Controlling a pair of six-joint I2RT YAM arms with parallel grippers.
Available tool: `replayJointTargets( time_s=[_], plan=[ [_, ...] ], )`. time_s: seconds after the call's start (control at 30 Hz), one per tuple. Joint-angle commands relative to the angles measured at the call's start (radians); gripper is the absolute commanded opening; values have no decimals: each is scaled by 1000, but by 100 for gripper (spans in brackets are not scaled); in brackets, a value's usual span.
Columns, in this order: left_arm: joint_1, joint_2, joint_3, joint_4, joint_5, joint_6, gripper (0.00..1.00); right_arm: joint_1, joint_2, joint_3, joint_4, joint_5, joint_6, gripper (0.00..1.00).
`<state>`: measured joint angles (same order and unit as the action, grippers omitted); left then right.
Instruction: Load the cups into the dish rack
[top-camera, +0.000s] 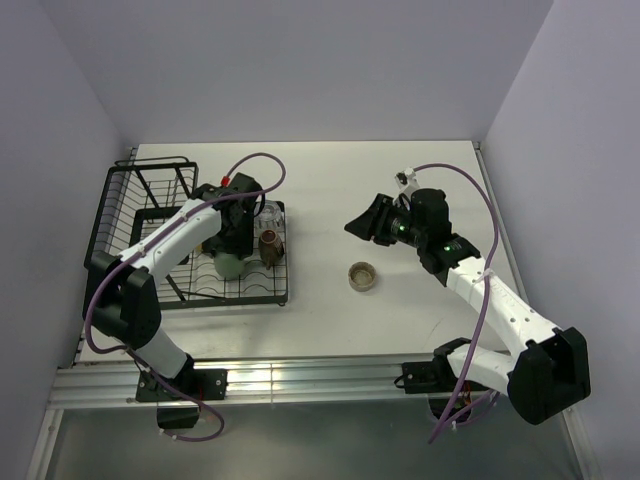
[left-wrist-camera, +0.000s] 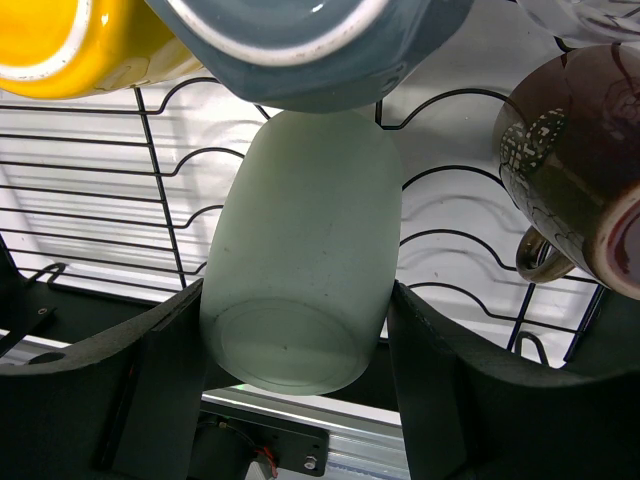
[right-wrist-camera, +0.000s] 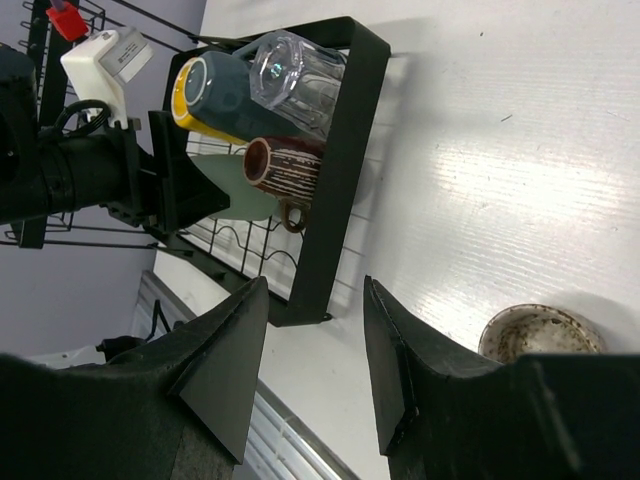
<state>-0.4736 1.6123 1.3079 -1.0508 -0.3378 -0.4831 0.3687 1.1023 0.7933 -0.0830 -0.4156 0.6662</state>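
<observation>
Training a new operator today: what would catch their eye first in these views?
The left gripper, jaws closed against a pale green tumbler lying on the black wire dish rack among other cups. Next, one beige-brown cup stands alone on the white table, near the open right gripper.

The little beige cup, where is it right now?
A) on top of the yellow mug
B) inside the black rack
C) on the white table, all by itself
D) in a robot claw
C: the beige cup stands mouth up on the white table, apart from the dish rack, and nothing is holding it.
</observation>
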Motion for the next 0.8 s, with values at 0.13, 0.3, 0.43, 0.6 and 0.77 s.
replayJointTargets(
  time_s=[0.13,0.3,0.43,0.6,0.77],
  plan=[
    [4,-2,16,41,-23,6,70,7,7,24,22,-9,-19,51],
    [4,-12,1,57,-23,3,73,9,10,27,17,-11,-24,51],
    [4,-15,-1,58,-32,-3,74,12,13,29,17,-11,-25,50],
    [6,-20,1,58,-36,-9,75,16,13,30,14,-9,-30,50],
    [7,-25,1,57,-47,-14,76,22,21,34,12,-9,-33,50]
  ],
)
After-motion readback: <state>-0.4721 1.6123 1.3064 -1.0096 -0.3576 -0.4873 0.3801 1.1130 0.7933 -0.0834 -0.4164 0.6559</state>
